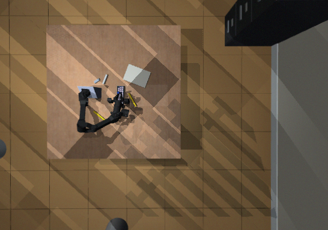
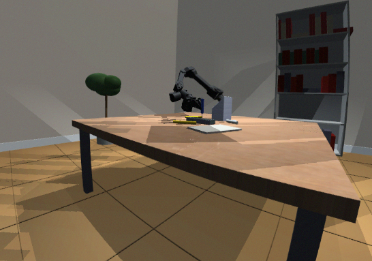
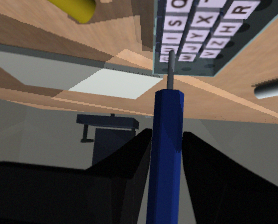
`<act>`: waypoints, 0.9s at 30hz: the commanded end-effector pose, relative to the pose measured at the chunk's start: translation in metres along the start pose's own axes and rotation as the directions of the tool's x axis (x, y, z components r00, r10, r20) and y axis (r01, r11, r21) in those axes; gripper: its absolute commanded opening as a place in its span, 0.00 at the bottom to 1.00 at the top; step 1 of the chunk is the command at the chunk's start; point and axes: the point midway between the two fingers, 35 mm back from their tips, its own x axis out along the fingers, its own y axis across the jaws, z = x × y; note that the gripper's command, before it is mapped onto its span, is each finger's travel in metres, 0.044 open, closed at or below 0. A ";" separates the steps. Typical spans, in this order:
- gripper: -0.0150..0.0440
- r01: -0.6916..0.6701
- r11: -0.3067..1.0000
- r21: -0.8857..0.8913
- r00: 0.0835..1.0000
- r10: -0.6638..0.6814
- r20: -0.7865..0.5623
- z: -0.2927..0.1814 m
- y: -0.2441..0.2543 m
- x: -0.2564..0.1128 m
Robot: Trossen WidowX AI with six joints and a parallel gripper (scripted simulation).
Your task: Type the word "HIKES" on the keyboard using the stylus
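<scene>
The blue stylus (image 1: 118, 92) (image 2: 202, 106) (image 3: 167, 160) is held upright by its handle, with its thin grey tip pointing down. My gripper (image 2: 200, 103) (image 3: 166, 136) is shut on it, above the keyboard. The dark keyboard (image 1: 121, 88) (image 2: 206, 121) (image 3: 197, 71) has pale lettered keys and lies on the desk. In the wrist view the tip overlaps the end of one key row, just beyond the I key, and partly covers the key there. In the exterior view the tip appears a little above the keyboard; contact cannot be told.
A yellow marker (image 1: 132, 99) (image 2: 184, 122) (image 3: 79, 9) lies beside the keyboard. Another yellow marker (image 1: 99, 115) lies near the arm. A pale pad (image 1: 132, 73) (image 2: 214, 129) (image 3: 112, 84) lies beyond the keyboard. Near the arm's base are a grey block (image 2: 227, 109) and small pale cylinders (image 1: 105, 78).
</scene>
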 end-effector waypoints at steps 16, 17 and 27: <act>0.39 0.001 1.000 -0.006 1.000 -0.001 -0.001 0.009 0.000 0.007; 0.39 0.001 1.000 -0.006 1.000 -0.001 -0.001 0.010 0.000 0.007; 0.39 0.001 1.000 -0.006 1.000 -0.001 -0.001 0.014 0.000 0.010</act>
